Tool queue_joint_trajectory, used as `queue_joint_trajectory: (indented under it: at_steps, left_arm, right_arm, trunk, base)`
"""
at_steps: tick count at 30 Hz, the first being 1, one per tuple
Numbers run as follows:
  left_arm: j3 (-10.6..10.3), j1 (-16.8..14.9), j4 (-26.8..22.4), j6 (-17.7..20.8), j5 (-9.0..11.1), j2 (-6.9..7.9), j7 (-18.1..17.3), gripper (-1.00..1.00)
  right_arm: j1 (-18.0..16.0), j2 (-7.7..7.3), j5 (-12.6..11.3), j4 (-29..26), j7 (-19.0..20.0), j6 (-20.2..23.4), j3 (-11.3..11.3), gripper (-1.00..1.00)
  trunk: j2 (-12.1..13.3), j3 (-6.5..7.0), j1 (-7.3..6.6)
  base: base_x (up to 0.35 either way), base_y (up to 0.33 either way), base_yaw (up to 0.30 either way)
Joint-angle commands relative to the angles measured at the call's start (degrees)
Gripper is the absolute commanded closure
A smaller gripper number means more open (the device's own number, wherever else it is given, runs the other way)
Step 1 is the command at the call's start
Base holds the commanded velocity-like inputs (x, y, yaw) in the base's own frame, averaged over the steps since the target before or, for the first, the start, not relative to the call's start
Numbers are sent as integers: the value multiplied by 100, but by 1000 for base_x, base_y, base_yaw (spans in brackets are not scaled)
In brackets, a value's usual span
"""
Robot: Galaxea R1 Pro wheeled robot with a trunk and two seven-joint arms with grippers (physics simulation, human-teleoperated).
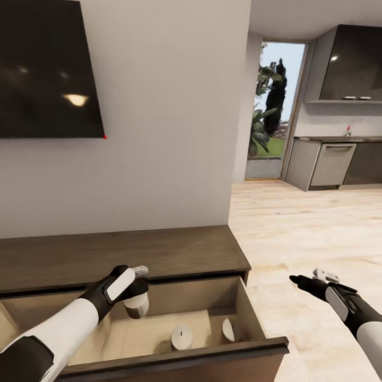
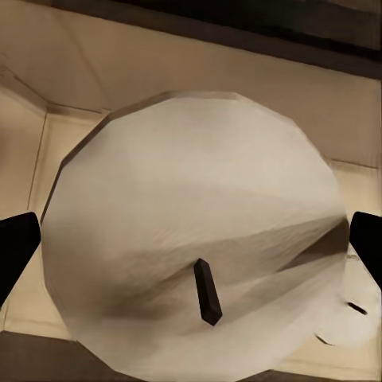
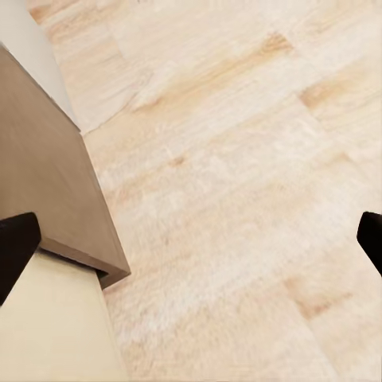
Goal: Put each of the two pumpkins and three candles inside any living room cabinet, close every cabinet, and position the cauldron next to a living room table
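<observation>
Open drawer (image 1: 249,313) lower centre: two candles (image 1: 181,337) crowd its right half, left floor bare; wood floor (image 1: 307,239) at right unobstructed.

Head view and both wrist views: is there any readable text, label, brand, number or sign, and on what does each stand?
None: no readable text in these views.
The wall-mounted TV screen is dark, with reflections and no logo visible.
The candle held by the left hand is plain white, as are the two candles in the open cabinet drawer.
The kitchen dishwasher shows no legible marking.
</observation>
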Motion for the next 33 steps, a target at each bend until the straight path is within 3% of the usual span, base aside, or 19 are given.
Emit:
queue_joint_trajectory:
  at_steps: [1, 8, 30, 33]
  left_arm:
    - [-44, -5, -13, 1, 57, 8, 44, 100]
    - [-44, -5, -9, -7, 59, 8, 44, 100]
    - [-38, -5, 74, -22, 52, 16, 44, 100]
    - [-41, -5, 74, -79, 31, 16, 44, 100]
  right_arm:
    - [-1, 1, -20, -7, 15, 35, -22, -100]
    - [-2, 1, -20, -7, 15, 35, -22, -100]
    - [-5, -4, -24, -23, 74, 30, -20, -100]
    - [-5, -7, -21, -24, 216, 34, -21, -100]
  trunk:
    - [-3, -6, 2]
    - [-3, -6, 2]
    - [-32, -494, 58]
    - [-36, -560, 66]
  base:
    - [158, 0, 0]
    - [40, 0, 0]
    - [0, 0, 0]
    - [0, 0, 0]
